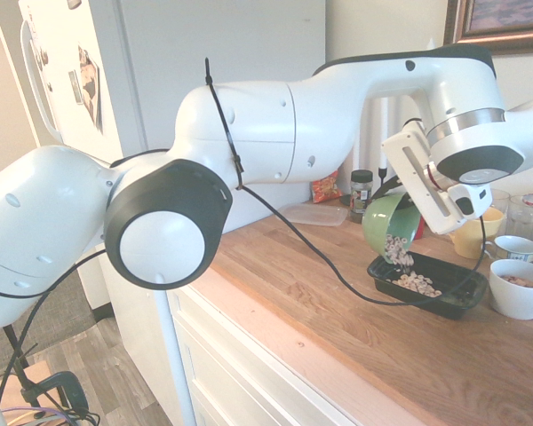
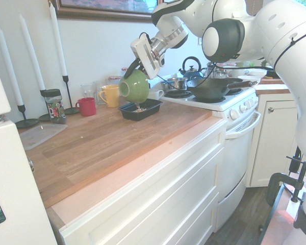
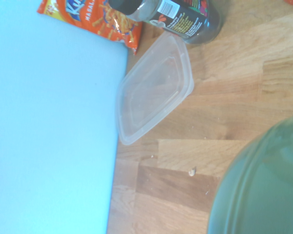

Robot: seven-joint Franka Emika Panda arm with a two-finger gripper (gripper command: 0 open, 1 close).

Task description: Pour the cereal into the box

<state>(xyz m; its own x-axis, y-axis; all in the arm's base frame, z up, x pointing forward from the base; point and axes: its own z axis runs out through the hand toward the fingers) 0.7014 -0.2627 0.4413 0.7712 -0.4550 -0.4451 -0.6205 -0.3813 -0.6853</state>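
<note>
Over the black tray: the green bowl (image 1: 390, 222) hung tipped well over, mouth facing down toward the tray (image 1: 466, 293), which sat on the wooden worktop (image 1: 338, 302).
Hand: the hand (image 1: 409, 200) was clamped tight on the bowl's rim, holding it from the high side.
Cereal: little tan rings (image 1: 398, 252) were spilling off the low lip, and a pile of them (image 1: 417, 283) already lay inside the tray. A crumb or two (image 3: 191, 171) sat on the wood.
How to pour well: I'd say keep the lip right above the tray's middle and tilt slowly, so the rings slide instead of bouncing over the low rim.
Watch out: the white mug (image 1: 520, 288) and yellow cup (image 1: 477, 232) stood just beside the tray, so the arm had little room to swing.
Off to the side: clear plastic lid, orange snack packet (image 3: 95, 19) and spice jar (image 3: 180, 17), all well apart from the pour.
How far along: looked like mid-pour to me; couldn't see how much was left in the bowl.
</note>
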